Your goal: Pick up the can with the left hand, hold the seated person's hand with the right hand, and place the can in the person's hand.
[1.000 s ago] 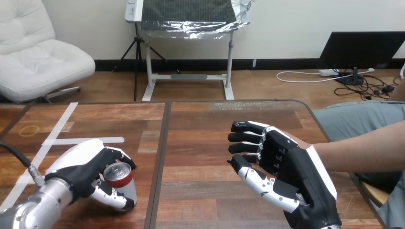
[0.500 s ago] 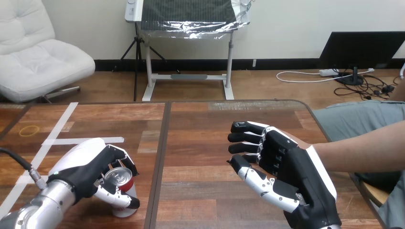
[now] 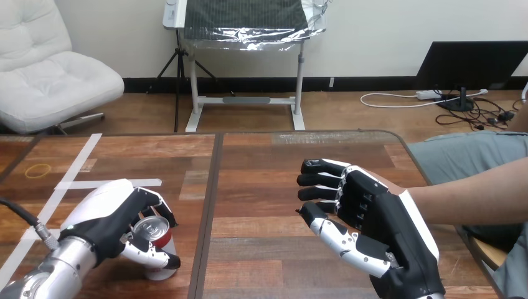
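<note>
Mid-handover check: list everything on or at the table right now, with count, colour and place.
Brown wooden table: one, brown, across the view.
Red and silver drink can: one, red with a silver top, table's front left, in the left hand.
White tape strips: three, white, crossing on the table's left part.
Thin yellow ring: one, yellow, flat at the far left.
Person's forearm: one, reaching in from the right, behind the right hand.
Left hand: black and white, fingers curled round the can.
Right hand: black and white, over the table's right part.

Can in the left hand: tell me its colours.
Red can with silver top and whitish base; head view.
</note>
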{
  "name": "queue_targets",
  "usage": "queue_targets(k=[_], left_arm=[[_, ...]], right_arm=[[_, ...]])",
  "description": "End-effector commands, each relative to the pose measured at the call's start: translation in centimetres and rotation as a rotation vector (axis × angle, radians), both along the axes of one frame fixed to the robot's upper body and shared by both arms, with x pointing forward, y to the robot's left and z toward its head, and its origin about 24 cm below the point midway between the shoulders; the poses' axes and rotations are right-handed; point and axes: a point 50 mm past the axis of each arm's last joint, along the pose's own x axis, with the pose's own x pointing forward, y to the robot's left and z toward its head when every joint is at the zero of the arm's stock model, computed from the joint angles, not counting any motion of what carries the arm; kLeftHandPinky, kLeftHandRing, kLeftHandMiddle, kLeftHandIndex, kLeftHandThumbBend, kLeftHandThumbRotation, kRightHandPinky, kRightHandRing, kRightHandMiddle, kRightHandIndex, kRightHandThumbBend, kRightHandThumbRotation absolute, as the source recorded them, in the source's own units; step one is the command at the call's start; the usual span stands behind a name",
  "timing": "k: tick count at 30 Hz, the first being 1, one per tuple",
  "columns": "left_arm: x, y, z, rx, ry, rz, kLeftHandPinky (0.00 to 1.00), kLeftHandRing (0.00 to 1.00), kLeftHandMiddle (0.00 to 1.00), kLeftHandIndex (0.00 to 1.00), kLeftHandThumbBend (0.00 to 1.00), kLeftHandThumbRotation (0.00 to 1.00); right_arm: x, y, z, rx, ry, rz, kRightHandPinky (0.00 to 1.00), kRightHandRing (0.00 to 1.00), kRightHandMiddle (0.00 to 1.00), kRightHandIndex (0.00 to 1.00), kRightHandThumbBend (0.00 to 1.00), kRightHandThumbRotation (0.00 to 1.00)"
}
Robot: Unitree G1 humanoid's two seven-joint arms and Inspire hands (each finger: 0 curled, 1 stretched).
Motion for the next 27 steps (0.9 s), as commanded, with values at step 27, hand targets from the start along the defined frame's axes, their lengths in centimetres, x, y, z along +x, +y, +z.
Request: queue_targets(k=[27], left_arm=[[1.14,-0.55,1.38,-0.05,-0.156,-0.002,0.43,0.45,0.5,0.53,0.66,0.0]], right_arm=[[0.57,0.06,1.69,0.012,-0.085,0.009,0.59,0.67,0.7,0.7,0.47,0.0]])
